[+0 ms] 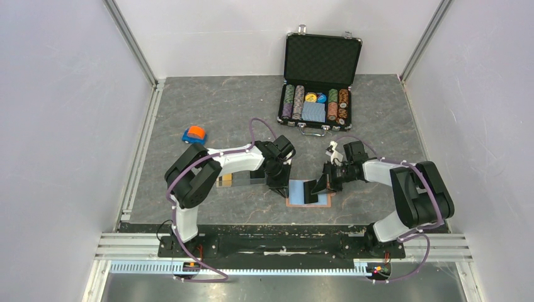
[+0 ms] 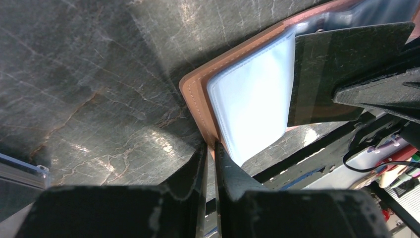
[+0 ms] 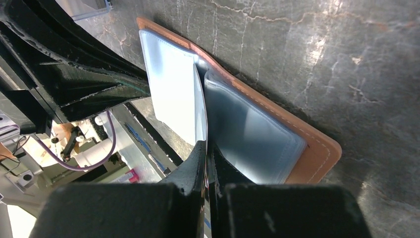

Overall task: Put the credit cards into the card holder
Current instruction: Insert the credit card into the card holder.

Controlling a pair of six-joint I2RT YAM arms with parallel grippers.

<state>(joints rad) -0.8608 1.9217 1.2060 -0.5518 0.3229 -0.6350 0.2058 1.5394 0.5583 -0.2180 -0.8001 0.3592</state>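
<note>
The card holder (image 1: 322, 200) lies open on the table between the two arms, tan leather outside and blue with clear sleeves (image 2: 250, 101) inside. My left gripper (image 2: 210, 145) is shut on the holder's tan left edge (image 2: 195, 94) in the top view (image 1: 279, 184). My right gripper (image 1: 320, 185) is shut on a black credit card (image 2: 341, 69), which stands tilted over the holder's middle. In the right wrist view that card shows edge-on between the fingertips (image 3: 206, 144), its far end down among the sleeves (image 3: 247, 124).
An open black poker-chip case (image 1: 321, 60) stands at the back. An orange and blue object (image 1: 195, 134) lies at the left. Small gold and grey flat pieces (image 1: 225, 181) lie under the left forearm. The table's metal front rail (image 1: 283, 242) runs just in front of the holder.
</note>
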